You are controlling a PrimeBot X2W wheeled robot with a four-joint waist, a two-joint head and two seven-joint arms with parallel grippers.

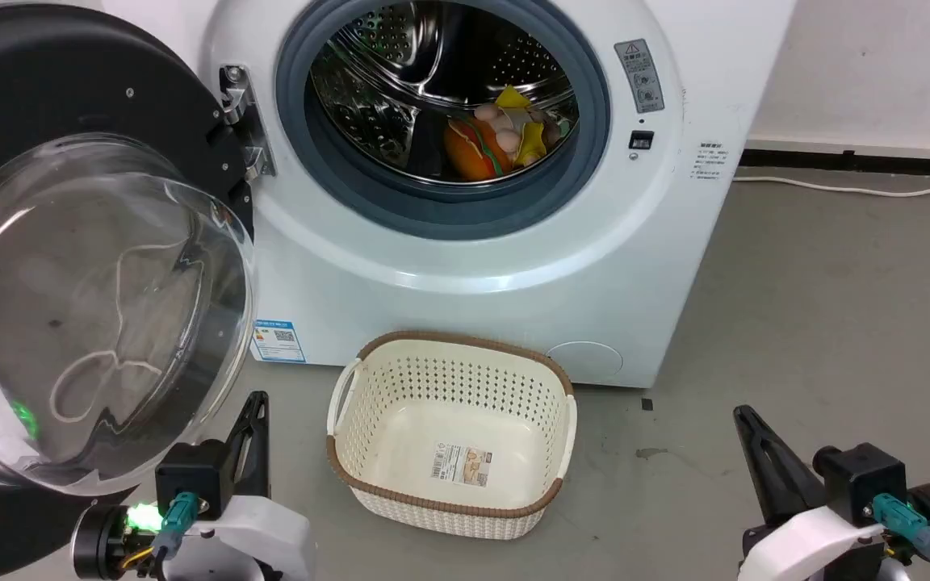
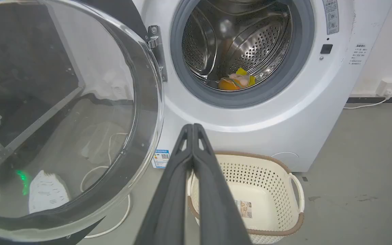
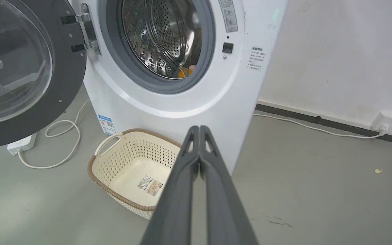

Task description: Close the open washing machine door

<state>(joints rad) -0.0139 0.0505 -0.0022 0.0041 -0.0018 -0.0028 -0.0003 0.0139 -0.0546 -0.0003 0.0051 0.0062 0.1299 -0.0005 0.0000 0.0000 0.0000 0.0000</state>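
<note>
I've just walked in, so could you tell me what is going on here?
The white front-loading washing machine has its round glossy black door swung wide open, colourful items in its steel drum. The left gripper and right gripper hang low, fingers shut, touching nothing. A cream perforated basket sits before it.

The room is bright, under even white light, and the floor carries no hard shadows. White streaks of glare curl across the door glass, with a small green glow low in it. The drum gleams with sharp highlights, dark toward its back. Both wrist views bow at their edges, and the fingers close to the lens look soft.
</note>
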